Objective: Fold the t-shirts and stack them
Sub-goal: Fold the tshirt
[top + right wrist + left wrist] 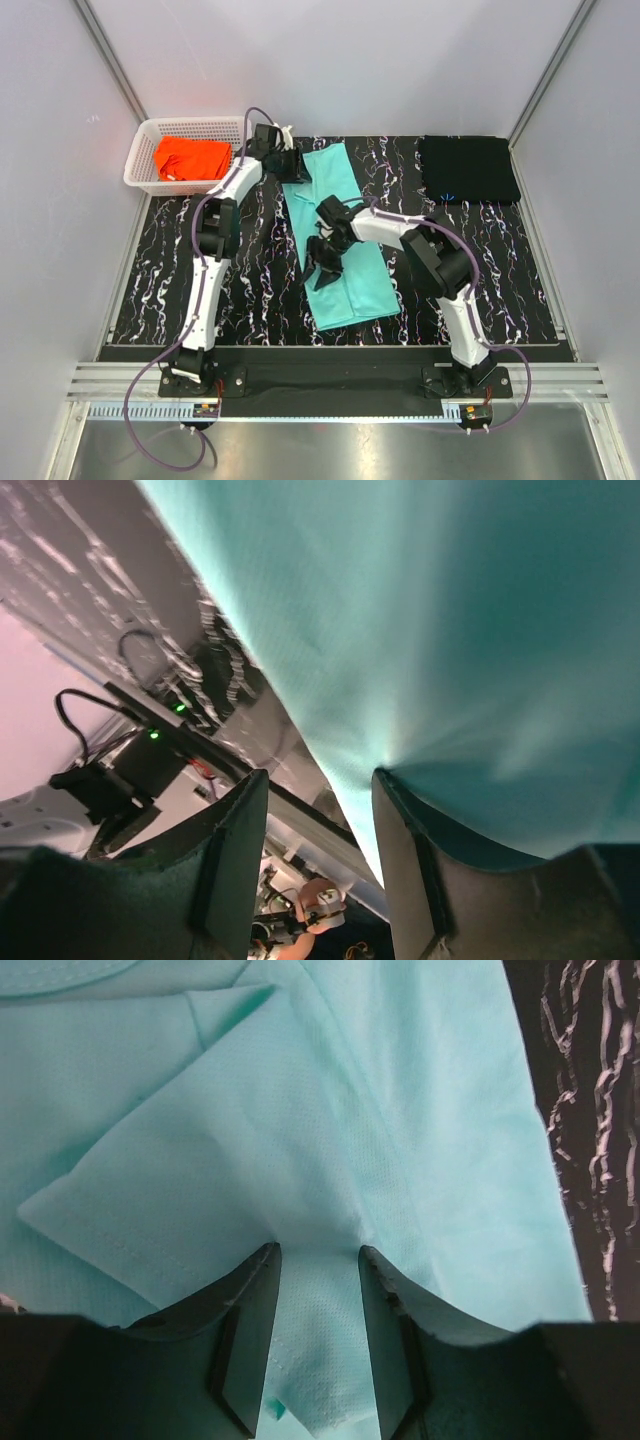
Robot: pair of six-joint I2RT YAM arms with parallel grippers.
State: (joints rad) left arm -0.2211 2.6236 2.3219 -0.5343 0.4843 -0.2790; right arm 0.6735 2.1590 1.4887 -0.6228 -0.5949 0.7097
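Mint-teal t-shirt (pixel 350 285) lies mid-surface, its long axis running far to near. The left pincer (pixel 287 163) is at its far end, the right pincer (pixel 325 262) at its left edge, nearer the bases. Each pincer, jaws part open, pinches no fold of this cloth. Orange t-shirt (pixel 192 158) sits in the basket (pixel 140 165); black t-shirt (pixel 468 168) lies far right.
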